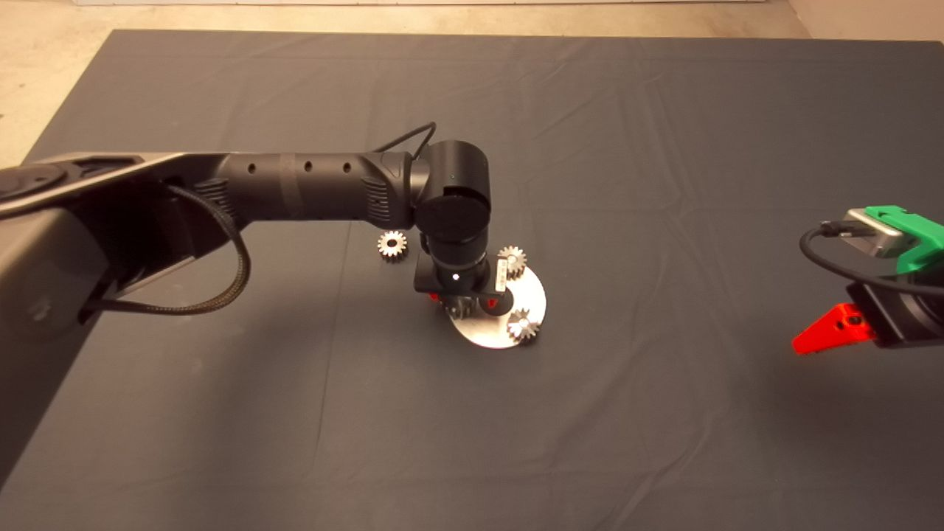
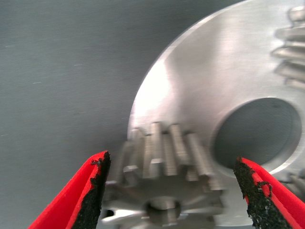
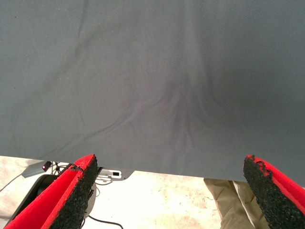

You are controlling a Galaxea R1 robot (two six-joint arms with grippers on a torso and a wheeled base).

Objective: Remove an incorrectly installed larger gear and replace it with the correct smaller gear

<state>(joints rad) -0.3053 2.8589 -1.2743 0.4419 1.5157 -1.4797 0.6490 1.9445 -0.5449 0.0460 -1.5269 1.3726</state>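
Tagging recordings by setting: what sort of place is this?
Probably a robotics lab bench: dark mat over a concrete floor, a round metal plate with gears, left gripper working there.

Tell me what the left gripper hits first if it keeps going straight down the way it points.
Most likely the larger gear: it sits between the open fingers of the left gripper on the round metal plate. How far off it is, I can't judge.

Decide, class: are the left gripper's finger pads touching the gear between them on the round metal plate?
Apart. The left wrist view shows the left gripper open, with each pad standing clear of the larger gear on the plate.
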